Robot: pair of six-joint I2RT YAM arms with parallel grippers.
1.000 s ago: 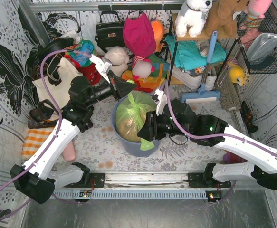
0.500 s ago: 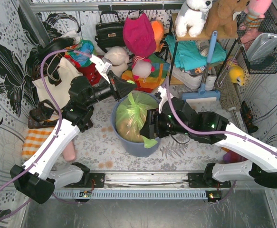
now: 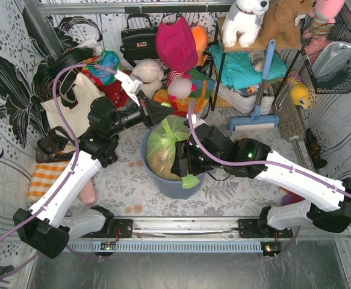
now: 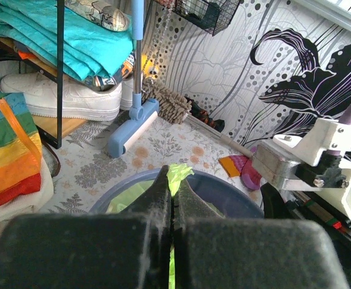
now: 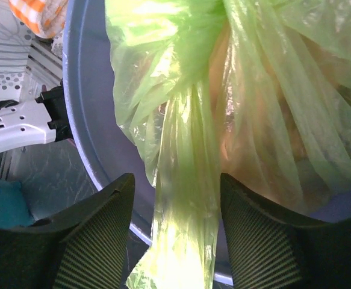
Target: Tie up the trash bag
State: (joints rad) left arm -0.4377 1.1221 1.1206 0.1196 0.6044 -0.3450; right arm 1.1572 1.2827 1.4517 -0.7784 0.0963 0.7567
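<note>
The light-green trash bag (image 3: 165, 143) sits in a round blue-grey bin (image 3: 163, 184), with brown paper showing through. My left gripper (image 3: 167, 115) is over the bin's far rim, shut on a thin tail of the bag (image 4: 179, 173) that pokes out past its fingertips. My right gripper (image 3: 185, 166) is at the bin's near right rim, open. A second long strip of the bag (image 5: 184, 211) hangs down over the rim between its fingers (image 5: 100, 223) without being pinched. The same strip (image 3: 191, 180) droops outside the bin.
A cream tote bag (image 3: 73, 99) stands at the left and an orange checked cloth (image 3: 44, 178) lies below it. Plush toys and a black handbag (image 3: 138, 39) crowd the back. A blue floor brush (image 3: 256, 120) and a shelf rack with white sneakers (image 4: 73, 96) stand right of the bin.
My right gripper has opened wider, letting the bag strip go loose between its fingers, and the arm has shifted left toward the bin. The left arm has not moved.
</note>
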